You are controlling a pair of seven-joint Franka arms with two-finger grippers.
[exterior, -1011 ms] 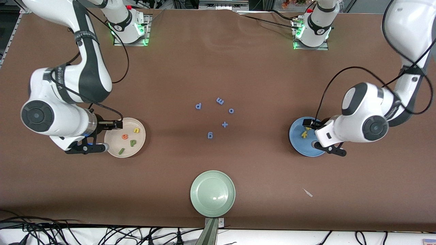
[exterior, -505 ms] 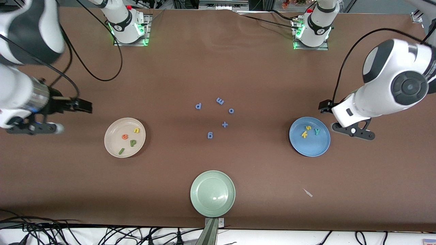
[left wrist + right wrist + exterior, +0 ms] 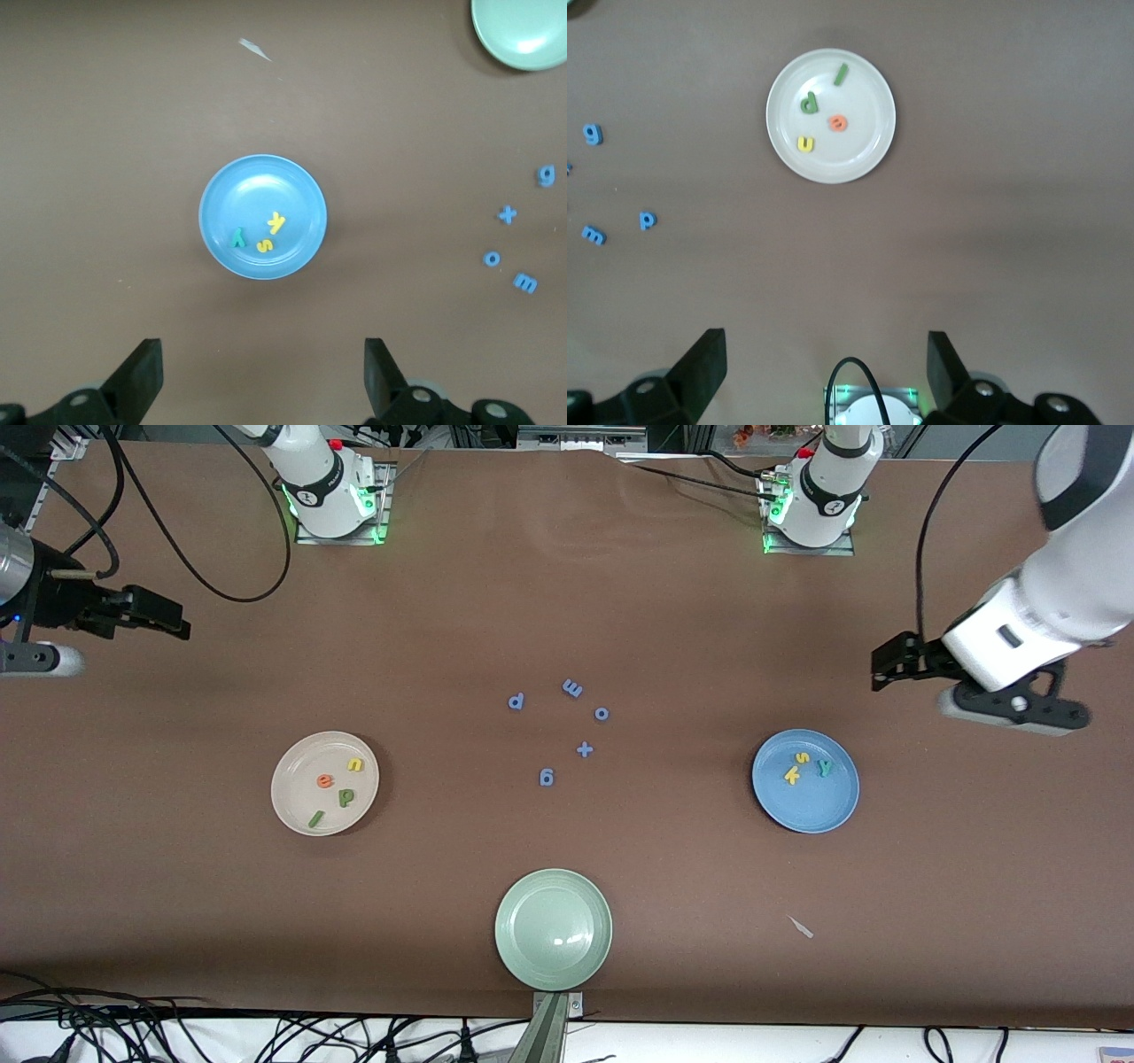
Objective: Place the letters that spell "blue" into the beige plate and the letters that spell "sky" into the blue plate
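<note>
The beige plate (image 3: 292, 779) (image 3: 864, 84) lies toward the right arm's end of the table. In it are the orange e (image 3: 324, 781), yellow u (image 3: 355, 764), dark green b (image 3: 345, 798) and olive l (image 3: 315, 818). The blue plate (image 3: 819, 810) (image 3: 239, 199) lies toward the left arm's end and holds the yellow s (image 3: 802, 758), yellow k (image 3: 791, 776) and teal y (image 3: 825, 767). My right gripper (image 3: 168, 620) (image 3: 826, 367) hangs open and empty over bare table, clear of the beige plate. My left gripper (image 3: 886, 664) (image 3: 263, 372) is open and empty too, raised clear of the blue plate.
Blue letters p (image 3: 516, 701), m (image 3: 572, 688), o (image 3: 601, 713), g (image 3: 547, 778) and a plus sign (image 3: 584, 749) lie mid-table. A pale green plate (image 3: 554, 948) sits near the front edge, a white scrap (image 3: 801, 927) beside it. Arm bases (image 3: 332, 487) (image 3: 811, 500) stand along the back.
Both arms have risen and drawn back from their plates toward the table's ends. Each plate and its letters are uncovered now.
</note>
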